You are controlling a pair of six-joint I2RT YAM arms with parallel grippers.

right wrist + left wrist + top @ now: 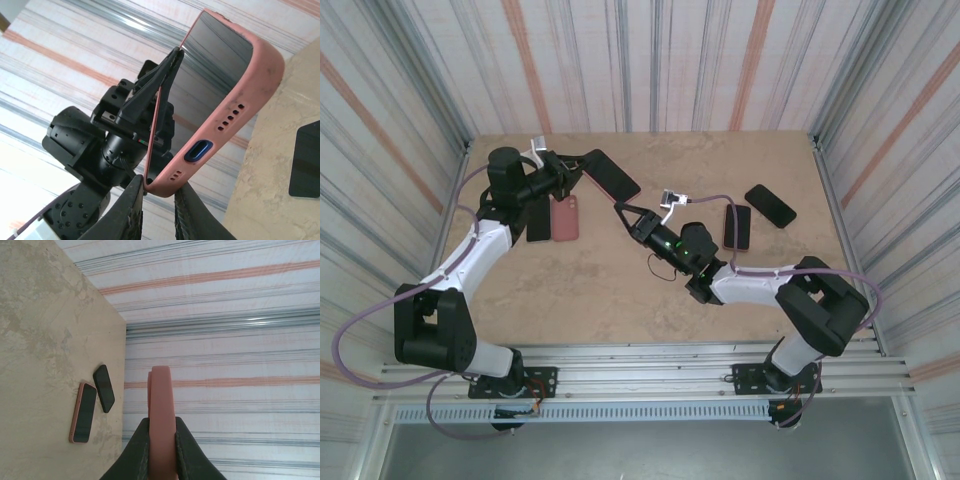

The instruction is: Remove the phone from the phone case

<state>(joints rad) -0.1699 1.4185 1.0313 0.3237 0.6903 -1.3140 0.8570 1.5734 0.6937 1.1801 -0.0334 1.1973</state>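
The phone case (612, 176) sits above the table (620, 290), between a left phone pair (565, 218) and a right pair (735, 227).

This is a robot test cell in a lab, not a lived-in room. In the top view a tan, stone-patterned desk (620, 290) is boxed in at the left, right and upper edges of the frame by plain walls (660, 60) of white sheet striped grey and orange. Across the bottom of the frame run a metal rail (640, 358) and a slotted strip (620, 412), with the left arm (470, 252) and right arm (752, 285) bolted there. Other handsets (770, 205) lie set out at upper right. Both arms reach to one phone (612, 176) in a pink phone case (260, 80), held above the desk.
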